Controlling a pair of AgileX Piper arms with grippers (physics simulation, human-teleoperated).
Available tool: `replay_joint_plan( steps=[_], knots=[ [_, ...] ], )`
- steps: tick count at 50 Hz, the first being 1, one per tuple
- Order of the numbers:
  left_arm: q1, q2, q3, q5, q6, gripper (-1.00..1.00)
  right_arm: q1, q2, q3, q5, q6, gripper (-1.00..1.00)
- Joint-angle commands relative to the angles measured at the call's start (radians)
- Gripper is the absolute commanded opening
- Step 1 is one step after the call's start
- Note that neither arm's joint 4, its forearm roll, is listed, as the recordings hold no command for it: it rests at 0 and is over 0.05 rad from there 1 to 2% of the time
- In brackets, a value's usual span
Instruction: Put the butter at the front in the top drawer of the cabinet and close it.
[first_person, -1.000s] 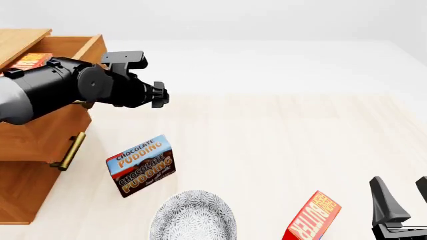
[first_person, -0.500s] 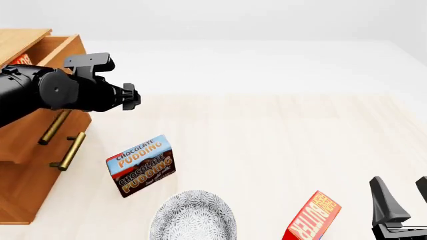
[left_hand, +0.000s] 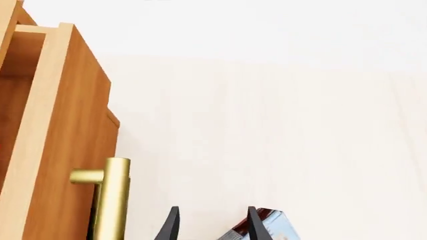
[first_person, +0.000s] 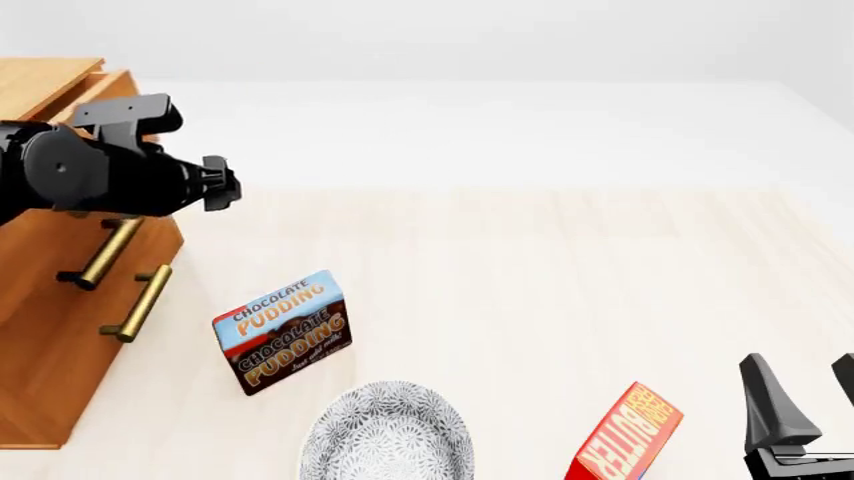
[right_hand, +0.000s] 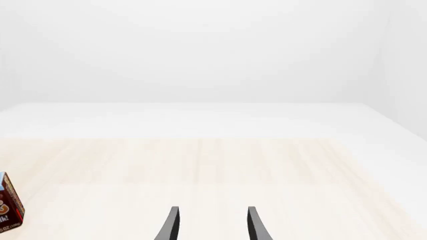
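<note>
The top drawer (first_person: 83, 135) has slid nearly shut since a second ago, the left gripper (left_hand: 210, 226) beside its handle (first_person: 102, 250). Both grippers' jaws are spread, holding nothing; the right gripper (right_hand: 211, 226) hovers over the counter (first_person: 561, 290).

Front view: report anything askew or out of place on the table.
The chocolate pudding box stands tilted on the table rather than square. A butter carton near the right gripper leans too. The top drawer is not quite flush with the cabinet.

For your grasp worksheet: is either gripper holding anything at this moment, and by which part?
Nothing is held: the left gripper and right gripper both show bare, parted fingers.
</note>
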Motion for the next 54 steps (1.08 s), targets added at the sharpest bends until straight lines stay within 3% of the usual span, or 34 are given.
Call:
replay_joint_plan(
  steps=[1,34,38,43,54],
  knots=[
    [0.055,-0.017,-0.011,0.020,0.009,1.00,0.000,-0.001,0.001,0.000,0.000,1.00],
    [0.227,-0.087,0.010,0.064,0.020,1.00,0.000,-0.001,0.001,0.000,0.000,1.00],
    [0.223,-0.089,0.011,0.068,0.023,1.00,0.000,-0.002,0.001,0.000,0.000,1.00],
    [0.140,-0.094,0.012,0.065,0.020,1.00,0.000,-0.001,0.001,0.000,0.000,1.00],
    [0.070,-0.096,0.017,0.069,0.038,1.00,0.000,-0.001,0.001,0.000,0.000,1.00]
  ],
)
